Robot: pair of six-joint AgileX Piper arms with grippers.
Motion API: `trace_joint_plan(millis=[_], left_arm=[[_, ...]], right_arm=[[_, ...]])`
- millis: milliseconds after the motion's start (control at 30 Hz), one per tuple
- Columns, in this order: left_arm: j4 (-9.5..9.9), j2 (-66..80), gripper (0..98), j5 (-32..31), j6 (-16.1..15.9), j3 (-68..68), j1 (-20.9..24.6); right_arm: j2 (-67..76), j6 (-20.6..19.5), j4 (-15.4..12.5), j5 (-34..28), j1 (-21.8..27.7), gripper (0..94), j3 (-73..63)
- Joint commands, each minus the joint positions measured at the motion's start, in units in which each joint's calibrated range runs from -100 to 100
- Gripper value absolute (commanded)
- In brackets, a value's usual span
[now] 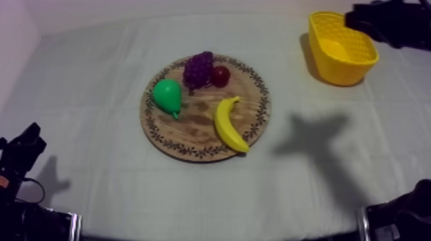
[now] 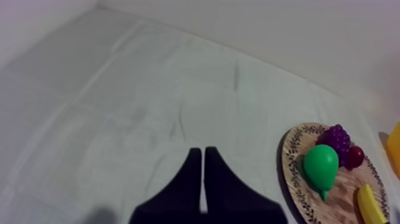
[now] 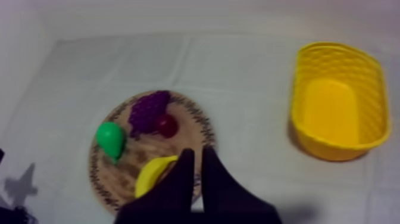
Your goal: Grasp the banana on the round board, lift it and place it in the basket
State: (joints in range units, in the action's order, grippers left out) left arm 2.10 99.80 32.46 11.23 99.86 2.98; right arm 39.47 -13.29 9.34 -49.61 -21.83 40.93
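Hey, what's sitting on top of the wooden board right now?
A green pear, a bunch of grapes, a small red fruit and a banana lie on the wooden board. The wood directly beneath each fruit is covered.

4 fruits (image 1: 229, 124) — 1 board (image 1: 192, 133), 1 basket (image 1: 341, 72)

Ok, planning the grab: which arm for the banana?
Right: banana on the board's right half, basket at that side with the right arm by it; left arm low, beyond the pear.
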Motion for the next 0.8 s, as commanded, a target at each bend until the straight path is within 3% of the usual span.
trace_joint_plan(millis=[0,133,367,700,767], left_arm=[[0.03,0.03,0.1,0.03,0.0,0.03,0.03],[0.03,0.03,0.1,0.03,-0.01,0.03,0.03],[0.03,0.03,0.1,0.03,0.01,0.03,0.03],[0.03,0.03,0.1,0.03,0.02,0.03,0.03],[0.03,0.03,0.1,0.03,0.02,0.03,0.03]], right_arm=[[-3.96,-2.9,0.93,-0.96,-3.81,4.2,-1.55],[-7.65,-7.25,3.53,-3.21,-9.01,5.1,-2.79],[-12.05,-10.34,4.6,-4.33,-14.68,5.9,-2.12],[-16.97,-13.24,5.71,-2.7,-18.98,7.2,0.57],[-17.48,-13.69,6.1,-2.31,-19.73,13.6,1.02]])
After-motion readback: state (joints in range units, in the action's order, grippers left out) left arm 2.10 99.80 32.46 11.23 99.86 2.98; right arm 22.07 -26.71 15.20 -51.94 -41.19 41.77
